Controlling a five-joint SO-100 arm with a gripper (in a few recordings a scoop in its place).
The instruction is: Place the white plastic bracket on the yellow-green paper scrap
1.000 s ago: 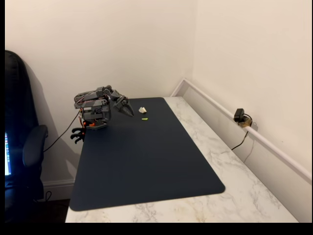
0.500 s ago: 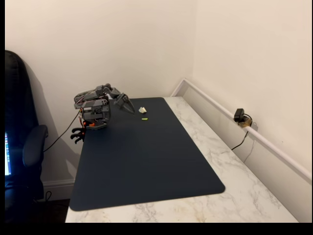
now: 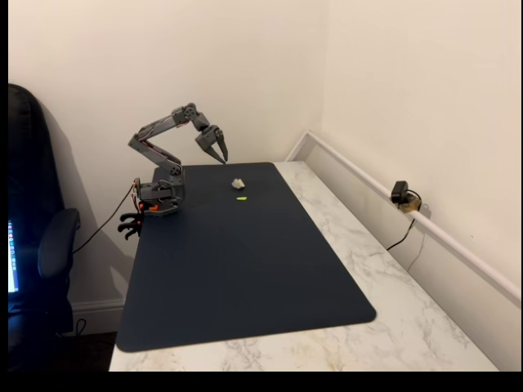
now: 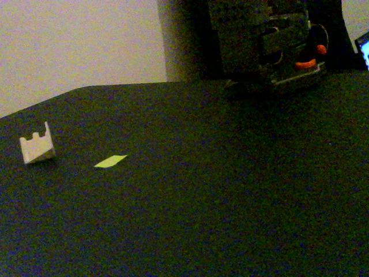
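The white plastic bracket (image 3: 238, 184) (image 4: 37, 148) stands on the dark mat near its far edge. The yellow-green paper scrap (image 3: 241, 198) (image 4: 110, 161) lies flat on the mat a short way from it, the two apart. My gripper (image 3: 221, 155) hangs in the air above and to the left of the bracket, pointing down, well clear of the mat. Its fingers look slightly apart, with nothing between them. The arm's base (image 4: 271, 46) sits at the mat's far left corner.
The dark mat (image 3: 245, 269) covers most of the marble table (image 3: 392, 310), with open room toward the front. Walls close the back and right. A small black device with a cable (image 3: 402, 196) sits by the right wall. An office chair (image 3: 37, 245) stands at left.
The arm has unfolded from its low, tucked pose and lifted the gripper up and slightly right, above the bracket. Bracket and paper scrap have not moved.
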